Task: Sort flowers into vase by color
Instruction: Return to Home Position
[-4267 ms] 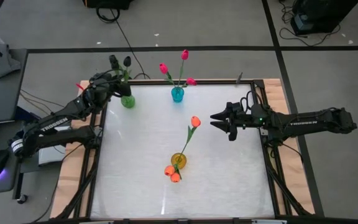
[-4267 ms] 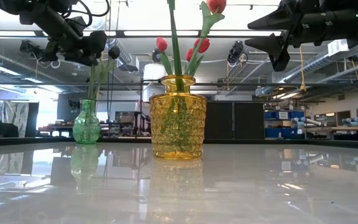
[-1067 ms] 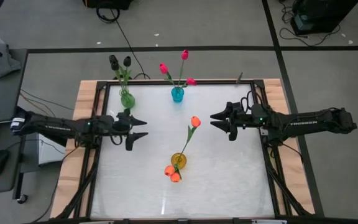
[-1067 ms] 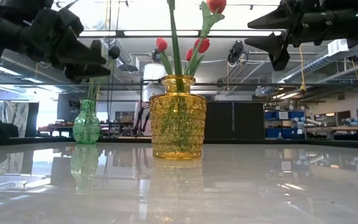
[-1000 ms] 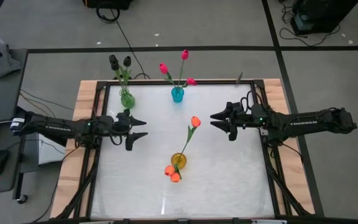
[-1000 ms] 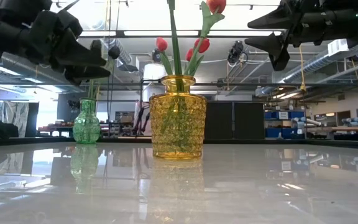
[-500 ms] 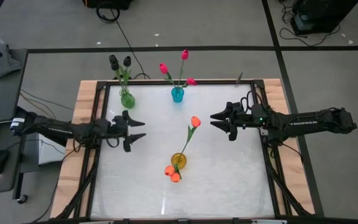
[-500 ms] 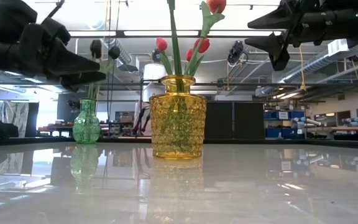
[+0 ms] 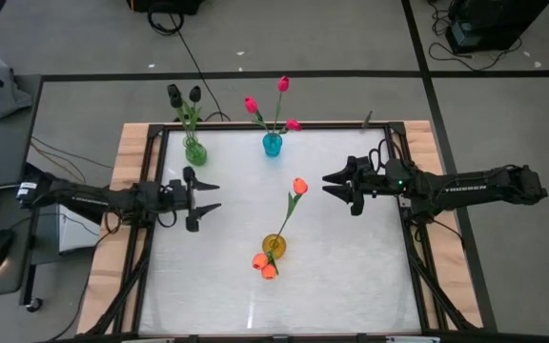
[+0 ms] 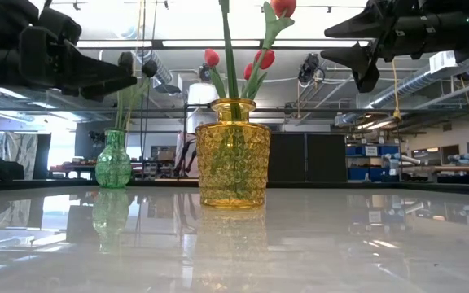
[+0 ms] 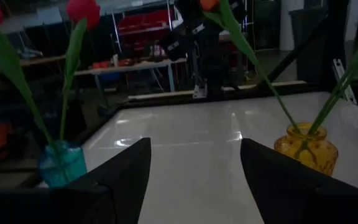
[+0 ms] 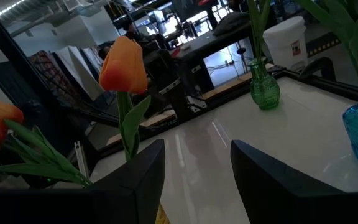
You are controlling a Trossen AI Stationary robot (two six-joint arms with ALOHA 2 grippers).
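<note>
Jaws on both my grippers stand spread, holding nothing. My left gripper (image 9: 210,196) hangs above the worktop (image 9: 351,276) just inside its left edge, pointing across toward the right edge. My right gripper (image 9: 328,185) reaches in from the right edge, partway to the middle, pointing back at it, the two well apart. All the flowers sit in vases. The black tulips (image 9: 184,93) stand in the green vase (image 9: 195,152) near the far left corner, just beyond my left gripper. Three pink-red tulips (image 9: 283,85) stand in the blue vase (image 9: 272,145) at the middle of the far edge. Three orange tulips (image 9: 298,187) are in the yellow vase (image 9: 274,246), around the middle of the worktop and nearer its near edge: one rises on a long tilted stem, its bud near my right gripper, and two lean toward the near edge, well above the vase's rim.
</note>
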